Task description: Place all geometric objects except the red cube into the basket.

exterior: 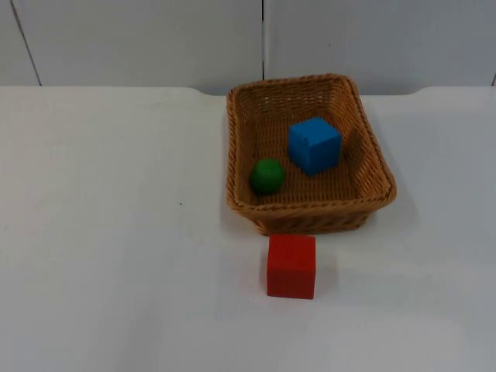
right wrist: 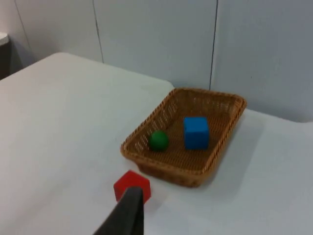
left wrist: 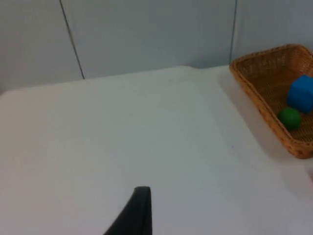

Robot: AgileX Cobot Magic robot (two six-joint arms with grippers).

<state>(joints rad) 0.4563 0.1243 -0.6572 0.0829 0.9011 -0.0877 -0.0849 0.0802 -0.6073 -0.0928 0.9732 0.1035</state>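
Basket [exterior: 372, 147] holds blue cube [exterior: 314, 144] and green ball [exterior: 266, 176]; red cube [exterior: 291, 266] sits just outside; gripper states cannot be told.

basket [exterior: 310, 213] at the table's [exterior: 116, 232] far middle, ball [exterior: 266, 176] and cube [exterior: 314, 144] inside (ball left, nearer), second cube [exterior: 291, 266] just before the basket

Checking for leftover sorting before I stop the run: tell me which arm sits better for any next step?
Right, though little remains: green ball and blue cube already lie in the basket; the red cube sits nearest its view.
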